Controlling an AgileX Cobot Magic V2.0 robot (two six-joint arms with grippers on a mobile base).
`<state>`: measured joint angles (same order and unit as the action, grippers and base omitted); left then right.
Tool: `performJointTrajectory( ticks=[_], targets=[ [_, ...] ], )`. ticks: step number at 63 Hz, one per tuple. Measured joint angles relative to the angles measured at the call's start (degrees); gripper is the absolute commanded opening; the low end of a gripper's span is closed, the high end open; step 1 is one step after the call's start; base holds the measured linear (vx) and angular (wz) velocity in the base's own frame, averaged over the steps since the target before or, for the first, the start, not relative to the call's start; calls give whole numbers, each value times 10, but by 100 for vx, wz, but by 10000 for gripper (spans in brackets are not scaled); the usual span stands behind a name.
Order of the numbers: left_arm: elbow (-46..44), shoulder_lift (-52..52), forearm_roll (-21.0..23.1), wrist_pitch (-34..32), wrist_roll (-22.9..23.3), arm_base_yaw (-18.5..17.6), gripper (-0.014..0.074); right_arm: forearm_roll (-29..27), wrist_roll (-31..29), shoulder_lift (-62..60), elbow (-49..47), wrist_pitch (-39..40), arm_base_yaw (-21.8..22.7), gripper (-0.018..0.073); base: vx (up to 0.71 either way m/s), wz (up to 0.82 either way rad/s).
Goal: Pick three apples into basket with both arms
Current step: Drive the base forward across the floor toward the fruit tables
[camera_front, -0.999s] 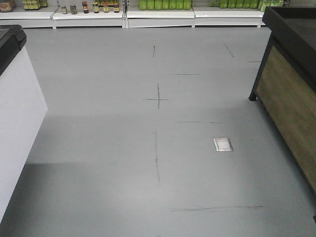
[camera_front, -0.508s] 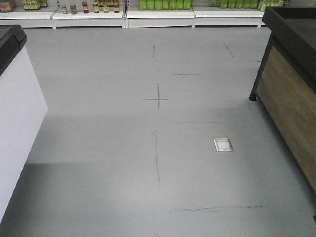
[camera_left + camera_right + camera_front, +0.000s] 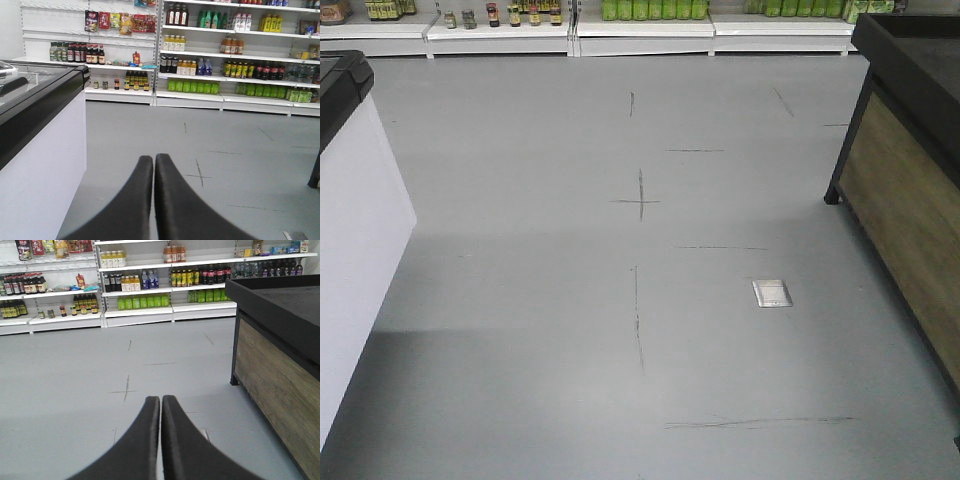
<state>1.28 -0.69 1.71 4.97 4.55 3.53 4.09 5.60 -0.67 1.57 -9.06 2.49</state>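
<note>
Even, diffuse light; I see the grey floor (image 3: 740, 180) darken into soft shadow near left beside the white cabinet (image 3: 360, 250). Far shelves (image 3: 225, 60) bright. Close-up left gripper (image 3: 153, 160) looks soft.

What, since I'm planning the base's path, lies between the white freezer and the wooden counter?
Front view: grey floor, dark line marks, one metal floor plate.

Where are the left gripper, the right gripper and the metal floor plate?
left gripper (image 3: 154, 160): left wrist view, between its closed fingertips.
right gripper (image 3: 160, 400): right wrist view, between its closed fingertips.
metal floor plate (image 3: 772, 293): front-facing view, plate's centre.
</note>
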Motion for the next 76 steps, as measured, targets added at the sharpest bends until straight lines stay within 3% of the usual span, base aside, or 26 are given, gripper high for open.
performJointTrajectory(
  ticks=[76],
  targets=[
    [0, 0, 0, 0, 0, 0, -6, 0, 0, 0, 0, 0, 0, -5, 4, 1]
  ],
)
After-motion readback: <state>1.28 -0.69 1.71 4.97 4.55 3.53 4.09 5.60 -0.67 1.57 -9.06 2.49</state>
